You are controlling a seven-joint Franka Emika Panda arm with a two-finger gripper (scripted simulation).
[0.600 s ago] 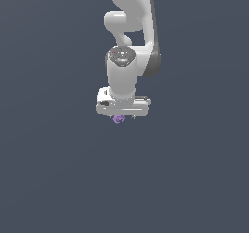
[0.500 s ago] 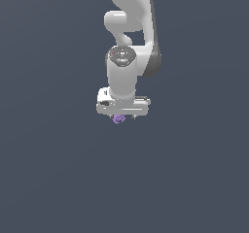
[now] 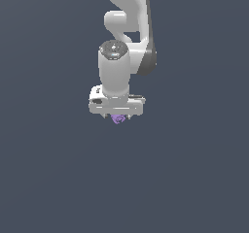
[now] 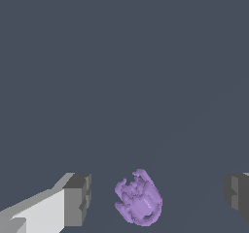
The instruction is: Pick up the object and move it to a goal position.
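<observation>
White and grey two-finger gripper (image 4: 155, 198) points straight down, fingers spread wide. One grey finger pad (image 4: 78, 199) and the other (image 4: 237, 195) each stand clear of the load; nothing is pinched. Small purple lumpy object (image 4: 139, 200) lies between the pads, closer to the first, gaps visible on both sides. Exterior view: the object (image 3: 117, 118) peeks out at 6 o'clock of the gripper (image 3: 116, 114), under the white arm (image 3: 116, 72). Plain dark grey-blue floor (image 3: 194, 178) all around.

A purple object (image 4: 139, 200) lies on the grey floor (image 3: 58, 178).
</observation>
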